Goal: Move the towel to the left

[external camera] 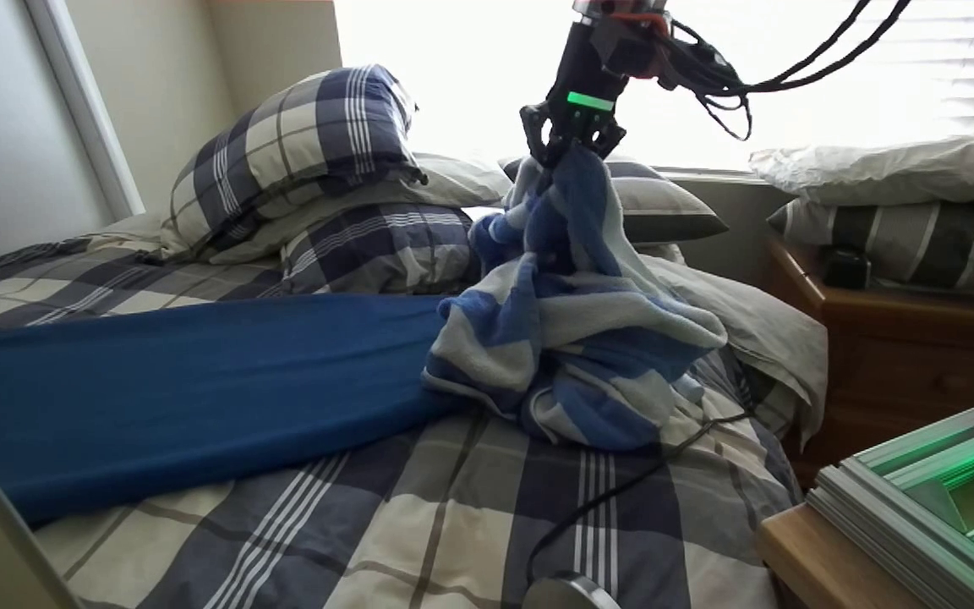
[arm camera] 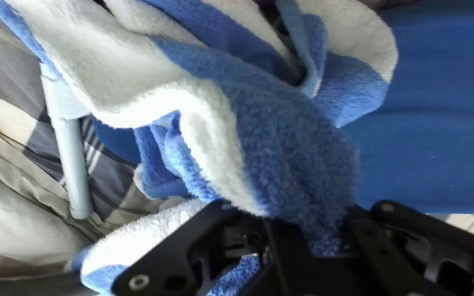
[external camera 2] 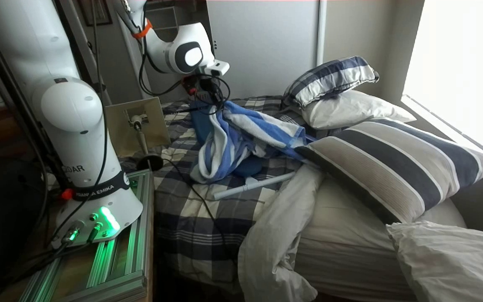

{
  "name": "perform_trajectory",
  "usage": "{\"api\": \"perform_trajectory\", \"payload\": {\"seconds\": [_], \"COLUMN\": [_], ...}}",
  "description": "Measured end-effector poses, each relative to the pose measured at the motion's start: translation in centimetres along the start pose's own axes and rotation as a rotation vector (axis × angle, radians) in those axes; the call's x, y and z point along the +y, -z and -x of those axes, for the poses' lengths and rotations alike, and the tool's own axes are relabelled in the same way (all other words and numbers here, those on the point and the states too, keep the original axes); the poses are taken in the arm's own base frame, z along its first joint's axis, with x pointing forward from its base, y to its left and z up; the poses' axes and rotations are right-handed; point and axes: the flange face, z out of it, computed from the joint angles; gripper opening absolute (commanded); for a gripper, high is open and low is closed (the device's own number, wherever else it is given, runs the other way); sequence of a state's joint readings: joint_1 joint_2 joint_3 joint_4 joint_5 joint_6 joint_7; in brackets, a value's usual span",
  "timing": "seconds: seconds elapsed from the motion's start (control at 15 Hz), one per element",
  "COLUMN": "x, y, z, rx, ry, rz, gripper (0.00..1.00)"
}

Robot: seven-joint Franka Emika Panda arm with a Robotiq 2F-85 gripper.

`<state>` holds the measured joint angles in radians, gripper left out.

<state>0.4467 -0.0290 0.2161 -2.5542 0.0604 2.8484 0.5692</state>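
Note:
The towel (external camera: 597, 330) is blue and white striped and bunched. It hangs from my gripper (external camera: 570, 156), and its lower folds rest on the blue board and the bed. It also shows in an exterior view (external camera 2: 220, 155), spread toward the pillows. In the wrist view the towel (arm camera: 278, 135) runs up between the fingers of my gripper (arm camera: 303, 230), which is shut on it. The fingertips are partly hidden by the cloth. In an exterior view the gripper (external camera 2: 214, 98) is small and partly covered by cables.
A blue padded board (external camera: 225, 389) lies across the bed under the towel, with a grey T-shaped leg (external camera 2: 254, 185). Plaid pillows (external camera: 301, 144) and a striped pillow (external camera 2: 392, 163) lie near the window. A black cable (external camera: 622, 491) crosses the plaid bedcover. A square panel on a stand (external camera 2: 157, 121) stands beside the robot base.

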Motion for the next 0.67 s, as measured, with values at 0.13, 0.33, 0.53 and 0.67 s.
{"api": "perform_trajectory", "payload": {"seconds": [0.13,0.33,0.53,0.67], "x": [-2.4,-5.6,-8.1,-8.5], "y": [2.1,4.8,6.6,6.9], "z": [0.7,2.3,3.7,4.1], "rx": [0.055,0.127,0.183,0.190], "ry": [0.074,0.203,0.299,0.318], "rz": [-0.043,-0.102,-0.177,-0.190], "gripper": [0.03,0.03,0.13,0.13]}}
